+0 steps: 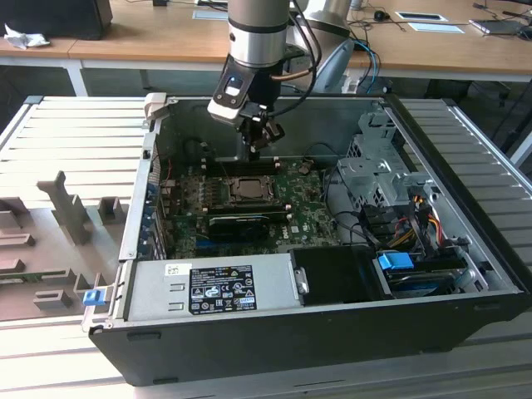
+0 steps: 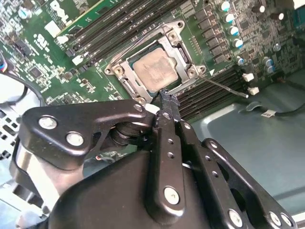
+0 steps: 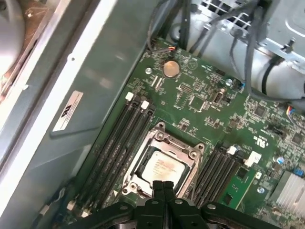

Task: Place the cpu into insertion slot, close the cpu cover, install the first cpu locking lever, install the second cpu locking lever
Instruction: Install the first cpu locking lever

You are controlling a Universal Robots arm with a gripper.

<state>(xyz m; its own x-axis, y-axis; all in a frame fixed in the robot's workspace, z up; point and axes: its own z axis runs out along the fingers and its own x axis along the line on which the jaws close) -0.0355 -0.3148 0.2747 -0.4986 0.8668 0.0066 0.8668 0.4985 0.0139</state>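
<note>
Exterior view: bright, even room light, no hard shadows. The inside of the computer case (image 1: 291, 341) is dimmer and the motherboard (image 1: 312, 218) sits in soft shade. First wrist view: case wall (image 3: 109, 81) is washed pale by glare, one corner nearly blown out, and the cpu (image 3: 159, 168) face has a dull sheen. Second wrist view: my jaws are black, close to the lens and slightly soft; the motherboard behind is evenly lit and crisp.
</note>
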